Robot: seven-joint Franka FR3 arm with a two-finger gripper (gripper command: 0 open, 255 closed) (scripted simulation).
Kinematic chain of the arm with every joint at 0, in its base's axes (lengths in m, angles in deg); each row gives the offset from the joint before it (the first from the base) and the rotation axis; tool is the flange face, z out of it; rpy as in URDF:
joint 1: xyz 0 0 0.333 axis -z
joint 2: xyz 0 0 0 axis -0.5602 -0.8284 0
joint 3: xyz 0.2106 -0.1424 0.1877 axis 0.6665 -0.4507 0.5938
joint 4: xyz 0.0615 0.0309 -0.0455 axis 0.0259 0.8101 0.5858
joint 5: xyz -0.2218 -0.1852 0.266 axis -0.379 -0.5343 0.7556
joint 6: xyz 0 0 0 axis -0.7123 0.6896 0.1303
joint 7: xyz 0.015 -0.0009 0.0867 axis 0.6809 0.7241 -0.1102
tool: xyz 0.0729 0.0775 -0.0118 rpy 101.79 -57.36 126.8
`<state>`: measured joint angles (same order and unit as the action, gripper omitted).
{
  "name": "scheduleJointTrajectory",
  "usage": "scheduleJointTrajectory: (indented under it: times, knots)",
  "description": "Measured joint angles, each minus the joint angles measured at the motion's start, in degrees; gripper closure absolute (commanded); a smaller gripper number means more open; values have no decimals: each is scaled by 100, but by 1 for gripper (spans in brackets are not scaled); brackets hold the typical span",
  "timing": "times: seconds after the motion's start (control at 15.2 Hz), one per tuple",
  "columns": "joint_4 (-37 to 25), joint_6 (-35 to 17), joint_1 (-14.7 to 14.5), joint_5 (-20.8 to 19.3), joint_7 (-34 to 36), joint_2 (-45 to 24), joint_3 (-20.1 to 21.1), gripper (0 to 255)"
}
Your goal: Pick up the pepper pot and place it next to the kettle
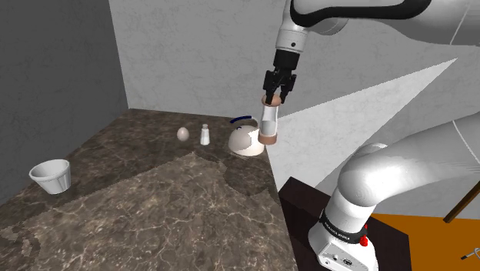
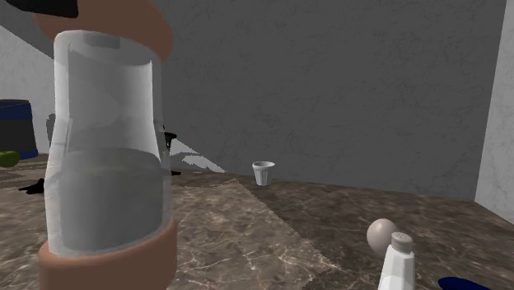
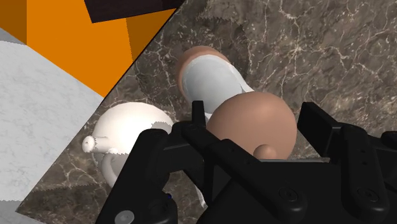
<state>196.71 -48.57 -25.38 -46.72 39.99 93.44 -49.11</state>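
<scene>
1. Your pincer [image 1: 277, 91] is closed only partway on the brown cap of the pepper pot [image 1: 270, 122], with one black finger on each side. In the wrist view the cap fills the gap between them.
2. Under the pincer the pot hangs upright, a clear body between the brown cap and a brown base. The base appears to sit just above the worktop [image 1: 154, 204], but none of the views settles whether it touches.
3. Just beside the pot, on the shoulder view's left of it, stands the white kettle [image 1: 246, 139] with its dark handle. The two look close but apart, near the worktop's edge on the stand's side.
4. Farther along the worktop are a small white shaker [image 1: 205, 135] and an egg [image 1: 183, 133]. A white bowl [image 1: 51, 175] sits well apart from them.
5. By my reading, the pick-up and the carry are done, and the pot is already in the right spot. What remains is for you to lower it until the base rests flat, open the pincer, and lift away without knocking the kettle.
</scene>
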Motion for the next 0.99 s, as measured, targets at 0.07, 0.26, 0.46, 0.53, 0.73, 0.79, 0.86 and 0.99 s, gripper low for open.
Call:
scheduleJointTrajectory:
  times: [0.07,0.26,0.46,0.53,0.73,0.79,0.86,0.99]
  knots:
    - [102,-87,-5,12,12,16,18,255]
    - [323,-292,-1,9,-15,31,14,255]
    - [586,-510,10,3,-52,73,2,255]
    - [671,-591,8,7,-54,78,8,255]
    - [919,-820,10,10,-78,94,9,255]
    - [998,-898,13,9,-90,96,5,255]
    - [1072,-973,11,14,-92,94,10,255]
    - [1220,-1109,17,11,-116,104,1,255]
